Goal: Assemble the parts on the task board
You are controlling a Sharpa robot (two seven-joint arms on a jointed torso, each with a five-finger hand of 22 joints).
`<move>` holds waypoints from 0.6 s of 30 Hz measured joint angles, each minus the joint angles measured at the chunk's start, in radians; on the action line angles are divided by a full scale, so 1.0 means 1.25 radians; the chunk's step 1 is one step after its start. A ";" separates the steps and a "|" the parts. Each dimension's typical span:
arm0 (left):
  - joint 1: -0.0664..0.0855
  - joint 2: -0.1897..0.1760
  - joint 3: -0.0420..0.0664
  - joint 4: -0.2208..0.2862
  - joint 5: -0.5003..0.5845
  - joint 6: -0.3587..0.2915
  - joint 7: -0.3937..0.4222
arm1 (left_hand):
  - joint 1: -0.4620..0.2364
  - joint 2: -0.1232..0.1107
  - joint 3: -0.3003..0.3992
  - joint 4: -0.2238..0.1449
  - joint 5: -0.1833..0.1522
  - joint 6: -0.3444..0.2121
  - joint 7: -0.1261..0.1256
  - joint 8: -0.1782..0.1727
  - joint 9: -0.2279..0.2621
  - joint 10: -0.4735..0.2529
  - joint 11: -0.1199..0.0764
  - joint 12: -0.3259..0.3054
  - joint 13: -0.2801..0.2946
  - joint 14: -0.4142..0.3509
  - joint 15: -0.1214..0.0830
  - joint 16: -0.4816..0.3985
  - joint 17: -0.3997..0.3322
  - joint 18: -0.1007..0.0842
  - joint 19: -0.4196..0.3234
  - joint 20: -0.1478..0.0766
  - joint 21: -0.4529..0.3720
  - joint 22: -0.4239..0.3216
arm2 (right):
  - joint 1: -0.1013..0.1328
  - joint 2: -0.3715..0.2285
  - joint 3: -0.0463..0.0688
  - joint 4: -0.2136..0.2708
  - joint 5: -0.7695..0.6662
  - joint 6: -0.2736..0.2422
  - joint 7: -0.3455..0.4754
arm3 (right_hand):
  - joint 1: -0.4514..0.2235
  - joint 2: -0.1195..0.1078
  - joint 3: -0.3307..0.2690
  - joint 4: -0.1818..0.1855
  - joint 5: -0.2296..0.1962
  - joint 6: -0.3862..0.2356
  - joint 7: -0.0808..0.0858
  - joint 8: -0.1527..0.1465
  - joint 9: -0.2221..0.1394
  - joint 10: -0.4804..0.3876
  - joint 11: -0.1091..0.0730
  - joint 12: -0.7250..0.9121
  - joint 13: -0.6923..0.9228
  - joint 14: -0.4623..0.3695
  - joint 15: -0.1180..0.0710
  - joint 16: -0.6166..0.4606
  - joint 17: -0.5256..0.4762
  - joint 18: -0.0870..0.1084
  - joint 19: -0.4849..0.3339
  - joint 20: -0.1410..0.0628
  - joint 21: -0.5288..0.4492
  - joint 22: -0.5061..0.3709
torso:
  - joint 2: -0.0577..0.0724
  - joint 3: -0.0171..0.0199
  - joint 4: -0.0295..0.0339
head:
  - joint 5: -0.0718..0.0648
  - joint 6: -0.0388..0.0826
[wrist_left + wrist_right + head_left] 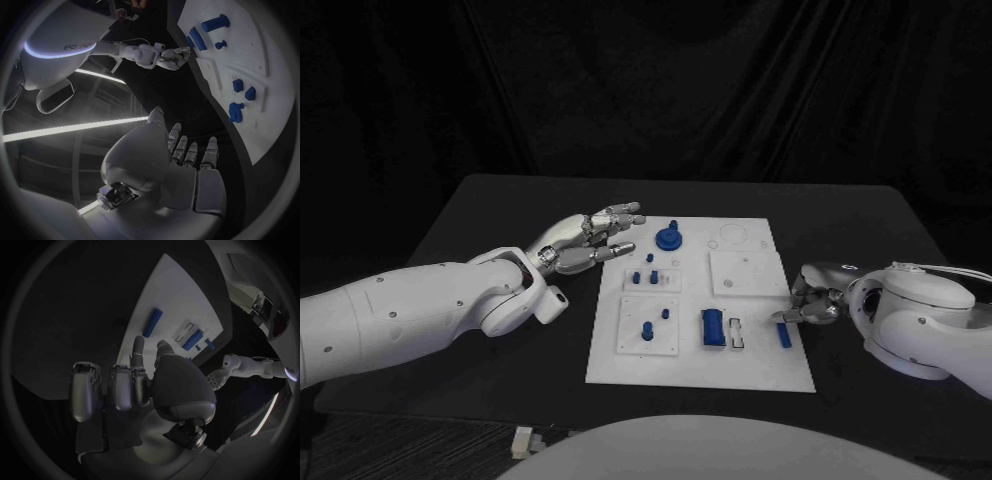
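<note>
1. Task board mid-table; most blue parts already stand in its slots.
2. Left hand hovers at the board's left edge, fingers apart, holding nothing.
3. Right hand at the right edge, fingers curled beside loose blue bar; grip cannot be told.

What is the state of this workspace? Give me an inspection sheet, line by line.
Surface: black table, task board in the middle.
Job's things: blue parts on the board; a round part near its far edge, a blue bar at its right edge, a blue block beside a white slot.
Clutter: small pale object on the floor beyond the table's near edge.
Hands: left hand open at the board's left edge; right hand by the blue bar, grip unclear.
Cables: thin cable on the right arm.
Surroundings: dark curtain behind.
</note>
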 measured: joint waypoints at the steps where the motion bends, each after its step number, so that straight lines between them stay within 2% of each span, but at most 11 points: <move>1: 0.000 0.000 0.000 0.000 0.000 0.000 0.000 | 0.000 0.000 0.000 0.000 0.000 0.000 0.000 0.000 0.000 0.000 0.000 0.000 0.000 0.000 0.000 0.000 0.000 0.000 0.000 0.000 0.000 0.000 | -0.001 0.002 0.000 -0.002 0.000 0.003 -0.001 | 0.004 0.000 0.002 -0.002 0.006 -0.001 0.001 -0.006 -0.003 0.000 0.000 0.000 0.000 0.000 0.000 0.000 0.000 0.000 0.000 0.000 -0.001 0.000 | 0.000 0.0000 0.0000 | 0.000 0.000; 9: 0.000 0.000 0.000 0.000 0.000 0.002 0.000 | 0.000 0.000 0.000 0.000 0.000 0.000 0.000 0.000 0.000 0.000 0.000 0.000 0.000 0.000 0.000 0.000 0.000 0.000 0.000 0.000 0.000 0.000 | -0.013 0.015 0.000 -0.013 -0.001 0.029 -0.008 | 0.016 0.002 0.003 -0.009 0.010 -0.005 0.005 -0.025 -0.015 0.003 0.003 -0.003 0.000 0.000 0.000 -0.007 -0.004 0.000 0.000 0.000 -0.006 0.000 | 0.000 0.0000 -0.0001 | 0.001 0.000; 12: 0.000 0.001 0.000 0.000 0.000 0.002 0.000 | 0.000 0.000 0.000 0.000 0.000 0.000 0.000 0.000 0.000 0.000 0.000 0.000 0.000 0.000 0.000 0.000 0.000 0.000 0.000 0.000 0.000 0.000 | -0.018 0.020 0.000 -0.017 -0.002 0.036 -0.009 | 0.031 0.008 0.007 -0.018 0.029 -0.008 0.008 -0.041 -0.026 0.003 0.003 -0.007 0.000 0.000 0.006 -0.010 -0.011 0.000 0.000 0.000 -0.009 0.000 | 0.000 0.0000 -0.0002 | 0.001 0.000; 18: 0.000 0.001 0.000 0.000 0.000 0.004 0.000 | 0.000 0.000 0.000 0.000 0.000 0.000 0.000 0.000 0.000 0.002 0.002 0.000 0.000 0.000 0.000 0.000 0.000 0.000 0.000 0.000 0.000 0.000 | -0.022 0.030 0.001 -0.023 -0.003 0.041 -0.011 | 0.038 0.008 0.009 -0.024 0.038 -0.008 0.008 -0.050 -0.034 0.002 0.009 -0.013 0.000 0.000 0.006 -0.015 -0.022 0.000 0.000 0.000 -0.016 0.000 | 0.000 -0.0002 -0.0002 | 0.001 0.000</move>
